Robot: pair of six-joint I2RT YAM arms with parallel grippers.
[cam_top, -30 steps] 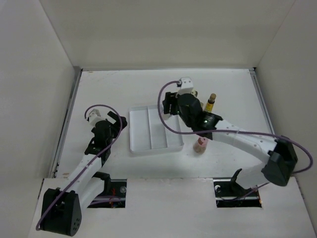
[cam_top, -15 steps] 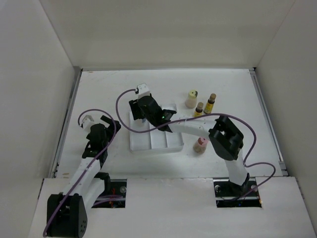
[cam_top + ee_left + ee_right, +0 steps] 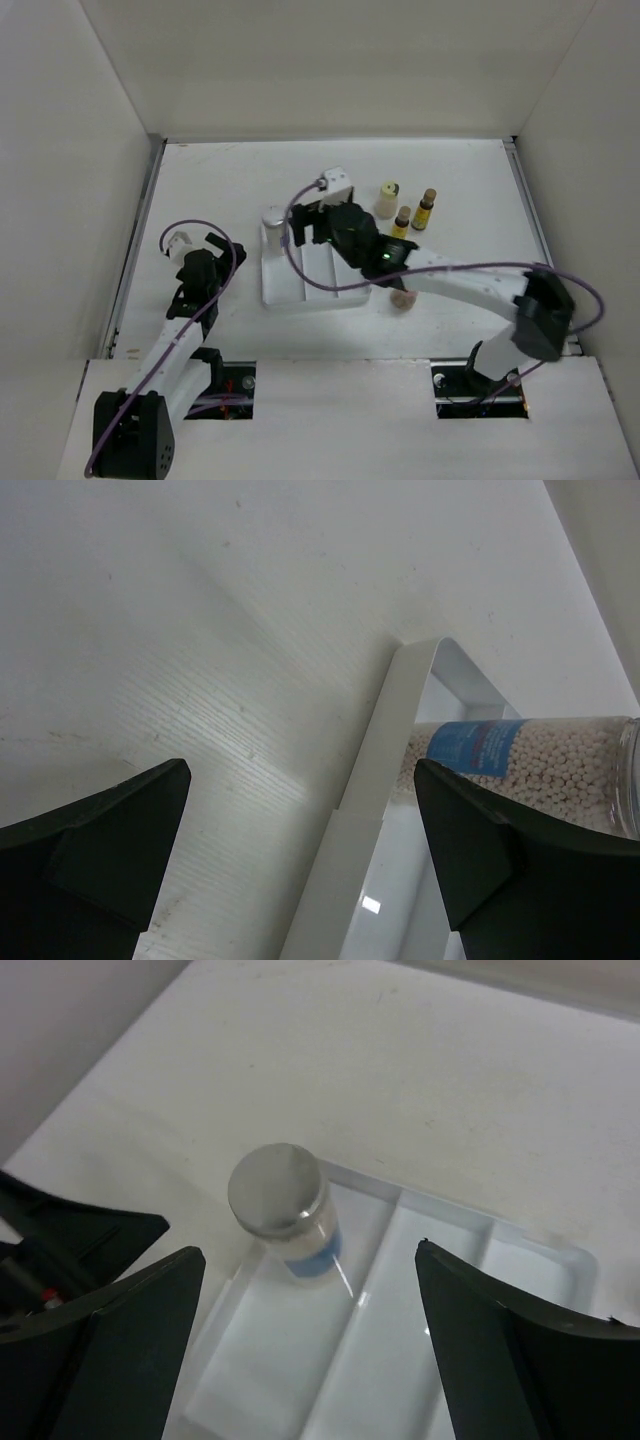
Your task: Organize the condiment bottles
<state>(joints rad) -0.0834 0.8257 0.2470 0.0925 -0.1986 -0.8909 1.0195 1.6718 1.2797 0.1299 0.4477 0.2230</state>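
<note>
Silver-capped bottle [image 3: 273,217] upright in the far-left corner of the white tray [image 3: 300,303], my right gripper [image 3: 305,1255] spread and empty nearby; placement looks done, so I next reach right for the yellow-capped bottle [image 3: 386,200].

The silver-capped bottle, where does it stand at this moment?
In the top view the silver-capped bottle stands upright in the far corner of the leftmost compartment of the white tray, just left of the open right gripper.

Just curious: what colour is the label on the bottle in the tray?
Blue, on the silver-capped bottle; clearest in the left wrist view.
</note>
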